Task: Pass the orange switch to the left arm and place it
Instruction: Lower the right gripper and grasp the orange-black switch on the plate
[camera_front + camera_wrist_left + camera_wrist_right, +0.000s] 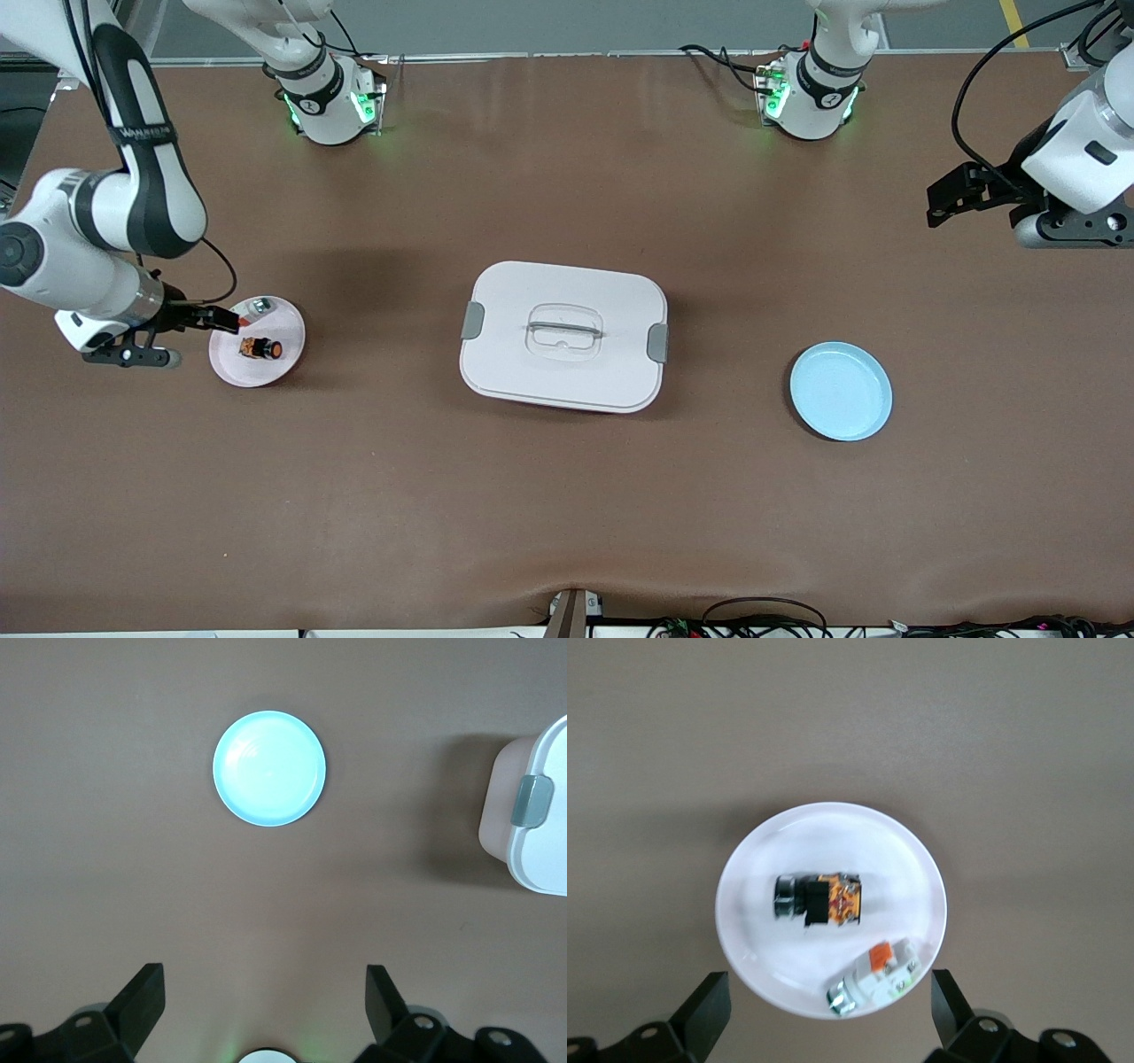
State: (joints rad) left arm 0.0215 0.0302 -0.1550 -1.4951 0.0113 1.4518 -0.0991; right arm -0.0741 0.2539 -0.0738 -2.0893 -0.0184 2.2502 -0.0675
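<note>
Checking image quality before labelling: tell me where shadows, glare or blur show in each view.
Front view: soft shadow on the table beside the box, sharp overall. Left wrist view: the blue plate glares pale at its middle; the box casts a dark shadow. Right wrist view: the orange switch and the small silvery piece on the white plate look slightly soft.

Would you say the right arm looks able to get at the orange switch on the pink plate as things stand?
Probably yes: the right gripper hangs open over the pink plate, and nothing covers the orange switch; only a small silvery part lies beside it.
</note>
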